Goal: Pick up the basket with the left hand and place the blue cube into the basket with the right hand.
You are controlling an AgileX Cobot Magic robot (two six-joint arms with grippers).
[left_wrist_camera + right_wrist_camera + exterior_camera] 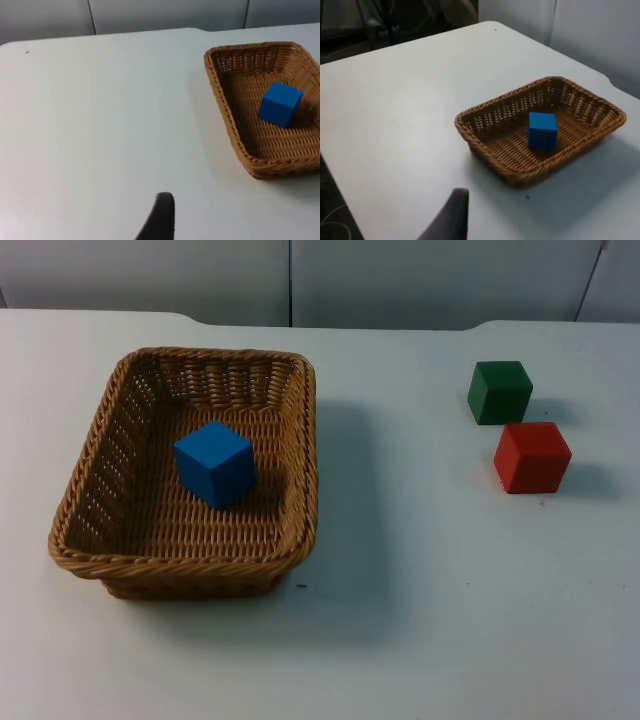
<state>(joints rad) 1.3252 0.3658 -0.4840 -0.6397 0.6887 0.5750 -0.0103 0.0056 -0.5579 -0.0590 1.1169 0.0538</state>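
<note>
Blue cube (214,462) already sits inside the wicker basket (300,450), which rests on the table (420,590) (unheld); task looks finished. Whether either gripper is wide or narrow, I cannot tell.

A green cube (499,392) sits on the white table (420,620) in the upper right of the top view, with a red cube (532,456) just below and slightly right of it, close but not touching. Behind the table's far edge, along the top of the frame, runs a grey partition wall (400,280).
</note>
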